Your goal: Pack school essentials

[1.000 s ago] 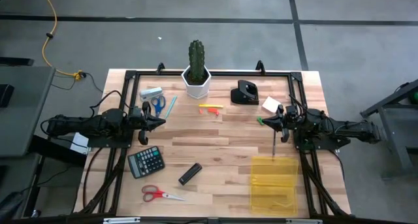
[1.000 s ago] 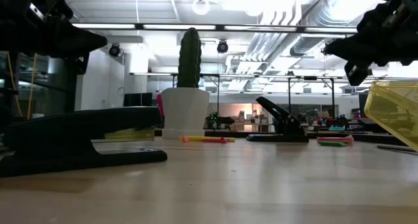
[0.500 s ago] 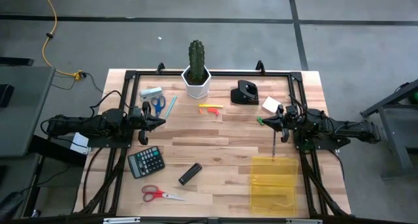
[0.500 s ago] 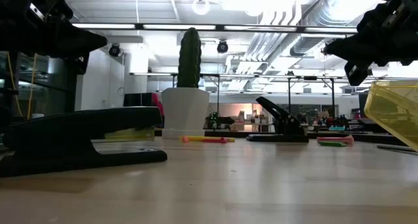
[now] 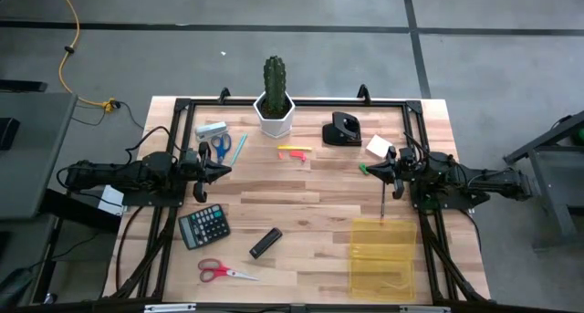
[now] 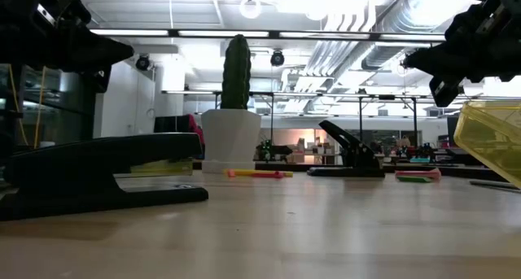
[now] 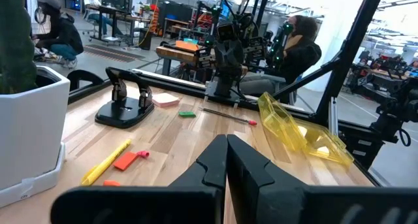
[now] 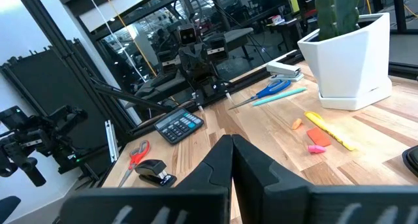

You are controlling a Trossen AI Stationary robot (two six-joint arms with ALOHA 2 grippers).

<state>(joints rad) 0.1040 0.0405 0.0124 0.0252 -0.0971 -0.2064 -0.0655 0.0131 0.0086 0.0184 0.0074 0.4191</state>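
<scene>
Left gripper clenched, empty – right gripper likewise (both above table); red-handled scissors untouched.

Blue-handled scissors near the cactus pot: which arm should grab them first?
Left, probably. The left gripper waits shut just in front of the blue-handled scissors, on its own side; the right gripper sits across the table.

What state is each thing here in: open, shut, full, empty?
left gripper: shut, holding nothing
right gripper: shut, holding nothing
yellow bin: nothing visibly packed yet
red-handled scissors: blades closed, flat on table
blue-handled scissors: lying flat
calculator: face up
</scene>
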